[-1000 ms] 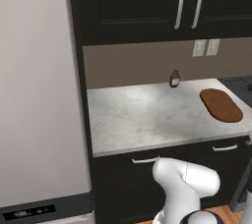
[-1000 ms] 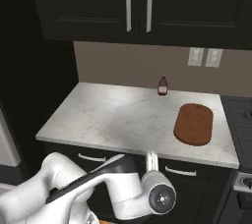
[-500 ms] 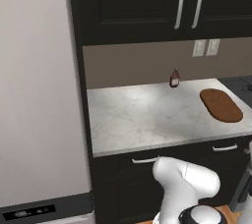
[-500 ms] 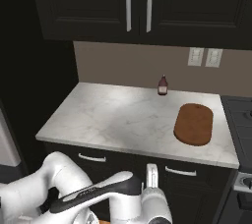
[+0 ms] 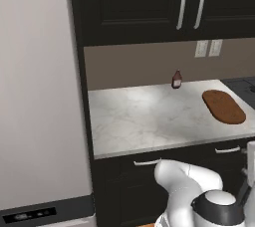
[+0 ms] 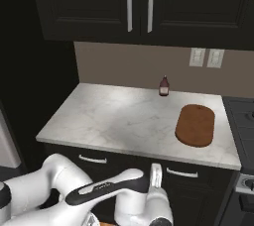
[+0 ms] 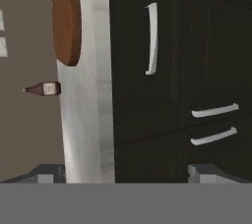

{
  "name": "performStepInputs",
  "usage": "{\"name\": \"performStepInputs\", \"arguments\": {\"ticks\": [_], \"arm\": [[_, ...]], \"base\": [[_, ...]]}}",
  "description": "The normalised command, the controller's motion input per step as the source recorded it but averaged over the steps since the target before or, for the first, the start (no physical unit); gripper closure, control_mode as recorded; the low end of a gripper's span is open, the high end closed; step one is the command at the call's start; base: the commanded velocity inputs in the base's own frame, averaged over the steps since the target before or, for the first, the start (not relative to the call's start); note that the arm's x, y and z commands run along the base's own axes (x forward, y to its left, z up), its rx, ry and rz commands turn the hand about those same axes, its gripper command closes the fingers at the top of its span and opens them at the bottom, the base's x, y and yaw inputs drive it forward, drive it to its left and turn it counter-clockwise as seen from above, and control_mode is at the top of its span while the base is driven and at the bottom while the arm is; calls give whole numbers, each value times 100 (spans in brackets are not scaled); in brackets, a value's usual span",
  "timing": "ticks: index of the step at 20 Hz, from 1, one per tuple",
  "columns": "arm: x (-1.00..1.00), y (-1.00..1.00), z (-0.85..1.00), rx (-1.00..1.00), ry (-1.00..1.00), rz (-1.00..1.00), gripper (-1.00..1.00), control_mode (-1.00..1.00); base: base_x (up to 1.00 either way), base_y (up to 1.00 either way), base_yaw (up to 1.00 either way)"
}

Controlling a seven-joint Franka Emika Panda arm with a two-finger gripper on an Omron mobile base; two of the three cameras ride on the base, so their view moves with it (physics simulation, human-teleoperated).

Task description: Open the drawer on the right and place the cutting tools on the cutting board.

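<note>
The step in hand is reaching for the drawer [image 7: 133,46], the right-hand one under the end of the worktop [image 6: 114,121] where the cutting board [image 6: 195,125] lies; it is shut. The gripper [image 7: 127,175] is released, its two fingertips [image 7: 49,171] standing wide apart, well short of the drawer front and holding nothing. In the hand view, which is rolled a quarter turn, the drawer's bar handle [image 7: 151,39] sits above the midline between the fingertips. To do this well, the hand probably needs to shift toward the board's side until the bar lies centred between the tips, then advance with one finger above the bar and one below it, close, and pull straight back without lifting. It should steer clear of the two lower cabinet handles [image 7: 215,110], which would open doors instead. The cutting tools are presumably inside the closed drawer. The drawer front is flat, matte black; the handle is a short, slim silver bar, slightly bowed and smooth, so a centred grip should slip less. The worktop is pale, veined marble with a square edge. The board is reddish-brown wood, a flat rounded oval. A small dark red bottle [image 6: 163,86] stands by the back wall.
</note>
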Motion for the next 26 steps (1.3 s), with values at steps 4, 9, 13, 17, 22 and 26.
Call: {"name": "performStepInputs", "arguments": {"ticks": [4, 9, 13, 17, 22, 26], "arm": [[32, -35, -20, 8, -2, 0, -100, -100], [12, -33, -25, 8, -11, 0, -100, -100], [11, -27, -26, 7, -11, 0, -100, -100], [7, -13, -15, 9, -11, 0, -100, -100], [21, -7, -13, 3, -8, 0, -100, -100], [27, 0, -12, 0, -7, 0, -100, -100]], "base": [[0, 0, 0], [0, 0, 0], [0, 0, 0], [0, 0, 0], [0, 0, 0], [0, 0, 0]]}}
